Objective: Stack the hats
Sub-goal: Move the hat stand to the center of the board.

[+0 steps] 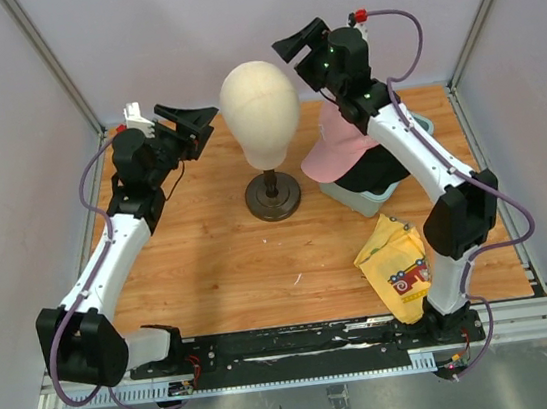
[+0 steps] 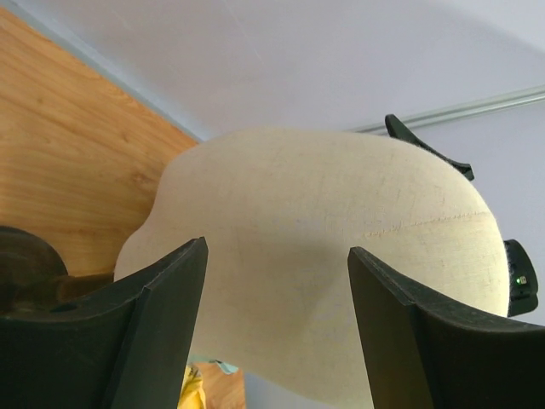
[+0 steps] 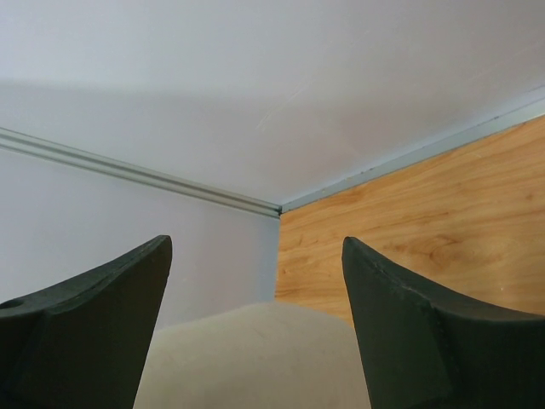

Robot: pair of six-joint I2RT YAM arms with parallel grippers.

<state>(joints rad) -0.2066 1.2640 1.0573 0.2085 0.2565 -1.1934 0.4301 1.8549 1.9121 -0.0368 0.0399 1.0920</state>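
Both end effectors stand open and empty. The left end effector [image 1: 205, 125] is held level with the head [image 1: 258, 101], its jaws apart and aimed at it from the left; the left wrist view shows the head beyond the jaws, not between them. The right end effector [image 1: 300, 40] is raised above and just right of the head, jaws wide, nothing in them. The hats [image 1: 351, 162] lie in one pile on the worktop [image 1: 208, 243], right of the stand [image 1: 273, 196]. The pink cap [image 1: 335, 148] is uppermost, with a black cap [image 1: 378, 172] under it and a pale blue-green edge below that cannot be identified. The pile sits below the right end effector and nearer the arm bases, close against that arm's forearm. The pink brim appears to point left toward the stand, so its long axis runs roughly left to right. The right arm is judged much the nearer, since the left would have to reach past the head. A cloth [image 1: 397, 261] lies nearer the bases, apart from the pile.
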